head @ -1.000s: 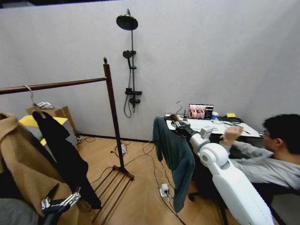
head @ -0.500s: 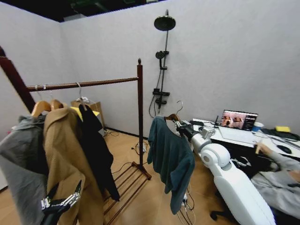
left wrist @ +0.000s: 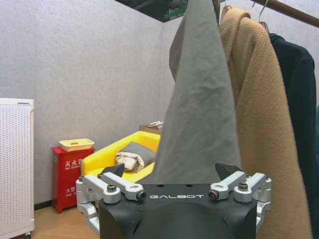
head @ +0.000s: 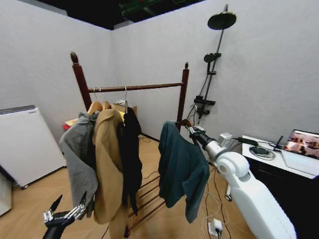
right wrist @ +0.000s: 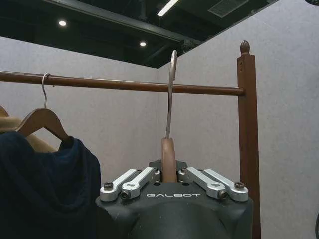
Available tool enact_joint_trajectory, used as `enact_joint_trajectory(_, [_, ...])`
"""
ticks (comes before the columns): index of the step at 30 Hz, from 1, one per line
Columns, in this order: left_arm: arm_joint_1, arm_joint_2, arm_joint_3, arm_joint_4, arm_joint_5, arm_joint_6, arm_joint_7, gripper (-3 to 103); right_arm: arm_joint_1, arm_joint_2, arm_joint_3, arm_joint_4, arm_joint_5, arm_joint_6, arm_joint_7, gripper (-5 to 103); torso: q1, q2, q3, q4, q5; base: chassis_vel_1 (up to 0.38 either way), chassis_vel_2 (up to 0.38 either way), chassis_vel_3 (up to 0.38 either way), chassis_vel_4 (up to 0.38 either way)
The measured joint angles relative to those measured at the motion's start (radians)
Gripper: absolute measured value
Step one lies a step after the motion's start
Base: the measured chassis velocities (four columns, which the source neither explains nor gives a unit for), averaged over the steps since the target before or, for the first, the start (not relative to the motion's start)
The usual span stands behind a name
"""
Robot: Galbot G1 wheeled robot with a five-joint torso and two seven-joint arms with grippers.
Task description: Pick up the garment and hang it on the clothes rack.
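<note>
The garment, a dark teal top on a wooden hanger, hangs from my right gripper, which is shut on the hanger's neck just below the metal hook. In the right wrist view my right gripper sits below and in front of the top bar of the clothes rack. The clothes rack stands left of the garment and carries a grey jacket, a tan coat and a black coat. My left gripper hangs low at the left, open and empty, near the grey jacket.
A white appliance stands by the left wall. A shower fixture is mounted on the back wall. A desk with a laptop is at the right, and cables with a power strip lie on the floor beneath the garment.
The whole head view has swung left, so the camera moved. The rack now sits ahead and the desk has slid to the right edge. The garment stays in my right gripper.
</note>
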Motion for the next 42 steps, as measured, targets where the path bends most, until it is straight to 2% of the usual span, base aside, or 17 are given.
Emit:
enact_joint_trajectory(2, [0.0, 0.0, 0.0, 0.0, 0.0, 0.0, 0.0, 100, 0.026, -0.012, -0.003, -0.009, 0.013, -0.006, -0.011, 10, 0.0, 0.0, 0.0, -0.0008, -0.0002, 0.028, 0.002, 0.005, -0.002])
enact_joint_trajectory(8, [0.0, 0.0, 0.0, 0.0, 0.0, 0.0, 0.0, 100, 0.092, -0.031, -0.04, -0.052, 0.061, -0.012, -0.064, 10, 0.0, 0.0, 0.0, -0.0006, 0.0001, 0.0, 0.0, 0.0, 0.0])
enact_joint_trajectory(10, [0.0, 0.0, 0.0, 0.0, 0.0, 0.0, 0.0, 100, 0.187, -0.045, -0.099, -0.131, 0.079, -0.006, -0.148, 10, 0.0, 0.0, 0.0, -0.0005, 0.0, 0.0, 0.0, 0.0, 0.0])
enact_joint_trajectory(11, [0.0, 0.0, 0.0, 0.0, 0.0, 0.0, 0.0, 100, 0.187, -0.045, -0.099, -0.131, 0.079, -0.006, -0.148, 10, 0.0, 0.0, 0.0, -0.0005, 0.0, 0.0, 0.0, 0.0, 0.0])
enact_joint_trajectory(13, [0.0, 0.0, 0.0, 0.0, 0.0, 0.0, 0.0, 100, 0.291, -0.048, -0.157, -0.199, 0.097, 0.004, -0.184, 10, 0.0, 0.0, 0.0, -0.0003, -0.0005, 0.0, 0.0, 0.0, 0.0])
enact_joint_trajectory(17, [0.0, 0.0, 0.0, 0.0, 0.0, 0.0, 0.001, 100, 0.411, -0.04, -0.221, -0.27, 0.106, 0.004, -0.192, 10, 0.0, 0.0, 0.0, -0.0002, -0.0003, 0.0, 0.0, 0.0, 0.0])
enact_joint_trajectory(20, [0.0, 0.0, 0.0, 0.0, 0.0, 0.0, 0.0, 100, 0.53, -0.012, -0.308, -0.368, 0.102, -0.002, -0.191, 10, 0.0, 0.0, 0.0, -0.0002, 0.0, 0.0, 0.0, 0.0, 0.0])
enact_joint_trajectory(26, [0.0, 0.0, 0.0, 0.0, 0.0, 0.0, 0.0, 100, 0.652, 0.038, -0.409, -0.513, 0.064, -0.009, -0.185, 10, 0.0, 0.0, 0.0, -0.0004, -0.0001, 0.0, 0.0, 0.0, 0.0])
enact_joint_trajectory(30, [0.0, 0.0, 0.0, 0.0, 0.0, 0.0, 0.0, 100, 0.793, 0.127, -0.511, -0.642, 0.04, -0.009, -0.181, 10, 0.0, 0.0, 0.0, -0.0002, -0.0005, 0.0, 0.0, 0.0, 0.0])
enact_joint_trajectory(31, [0.0, 0.0, 0.0, 0.0, 0.0, 0.0, 0.0, 100, 0.793, 0.127, -0.511, -0.642, 0.04, -0.009, -0.181, 10, 0.0, 0.0, 0.0, -0.0002, -0.0005, 0.0, 0.0, 0.0, 0.0])
enact_joint_trajectory(34, [0.0, 0.0, 0.0, 0.0, 0.0, 0.0, 0.0, 100, 0.862, 0.185, -0.562, -0.694, 0.029, -0.008, -0.178, 10, 0.0, 0.0, 0.0, 0.0001, -0.0007, 0.0, 0.0, 0.0, 0.0])
enact_joint_trajectory(42, [0.0, 0.0, 0.0, 0.0, 0.0, 0.0, 0.0, 100, 0.936, 0.246, -0.628, -0.791, 0.027, -0.008, -0.177, 10, 0.0, 0.0, 0.0, -0.0003, -0.0003, 0.0, 0.0, 0.0, 0.0])
